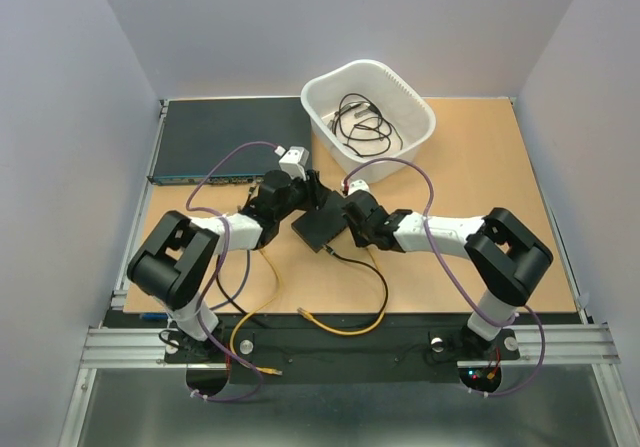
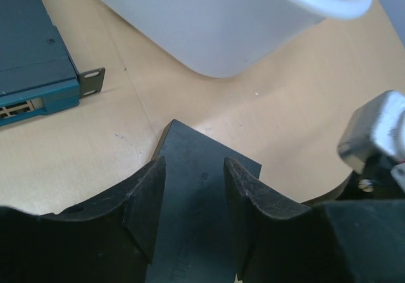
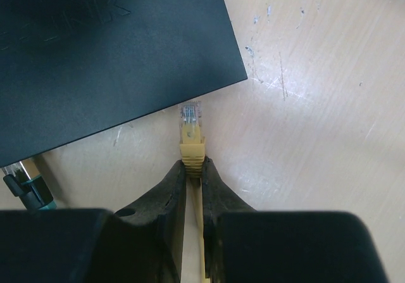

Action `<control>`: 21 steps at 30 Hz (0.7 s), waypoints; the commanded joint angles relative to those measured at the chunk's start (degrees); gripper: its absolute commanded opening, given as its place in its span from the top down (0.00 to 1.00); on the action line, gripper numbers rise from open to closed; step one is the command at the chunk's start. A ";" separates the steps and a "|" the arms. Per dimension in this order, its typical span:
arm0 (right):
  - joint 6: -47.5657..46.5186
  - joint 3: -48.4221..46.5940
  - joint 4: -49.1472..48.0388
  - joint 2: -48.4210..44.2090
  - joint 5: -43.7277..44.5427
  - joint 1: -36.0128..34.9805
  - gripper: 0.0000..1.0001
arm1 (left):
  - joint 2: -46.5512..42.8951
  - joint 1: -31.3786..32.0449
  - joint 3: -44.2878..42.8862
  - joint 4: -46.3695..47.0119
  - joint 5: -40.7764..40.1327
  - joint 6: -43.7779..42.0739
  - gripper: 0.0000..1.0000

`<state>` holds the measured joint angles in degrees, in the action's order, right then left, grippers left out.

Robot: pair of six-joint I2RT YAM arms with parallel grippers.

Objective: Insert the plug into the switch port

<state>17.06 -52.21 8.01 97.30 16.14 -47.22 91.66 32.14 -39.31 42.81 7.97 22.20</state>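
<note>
Where the slack yellow network cable (image 1: 350,325) loops across the lower middle of the top view, it runs up into the right gripper (image 3: 195,169). Its two black fingers are pinched tight on the rear of the clear-tipped yellow plug (image 3: 191,123). Gripping so far back leaves the whole clear nose free ahead of the fingertips, probably so that nothing fouls the socket.

In the right wrist view the plug sits at the centre of the frame with its nose pointing up the picture. It is close to the lower right edge of the small flat matte-black rectangular box (image 3: 114,55) but apart from it. The switch port shows in no view. Its row presumably lies on a side face hidden from above, so I cannot tell whether the plug is lined up with one.

Across the box, the left gripper (image 2: 194,163) has its jaws set apart above the box, likely to brace it against the push. The pads do not press it.

Beyond, in the upper part of the top view, lie a wide dark rack unit (image 1: 230,139) at left and a white plastic tub (image 1: 405,92) holding black cables (image 1: 362,127).
</note>
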 commanded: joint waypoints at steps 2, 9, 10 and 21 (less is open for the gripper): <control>0.17 -1.14 1.83 0.26 -8.13 1.69 1.00 | 4.13 -0.41 -3.05 4.92 4.77 -3.47 0.48; 0.43 -4.83 7.28 2.19 -12.36 3.36 1.00 | 7.56 -0.50 -5.77 4.57 6.00 -5.14 0.48; 0.60 -5.10 7.98 2.54 -11.58 3.36 1.00 | 8.27 -0.59 -6.13 4.57 6.09 -5.32 0.49; 0.61 -7.91 11.50 3.60 -7.36 4.06 0.99 | 12.05 -0.94 -8.50 2.55 7.76 -7.78 0.49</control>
<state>17.15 -58.08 16.14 99.79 7.33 -43.57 103.68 31.75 -45.50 44.53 14.70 16.73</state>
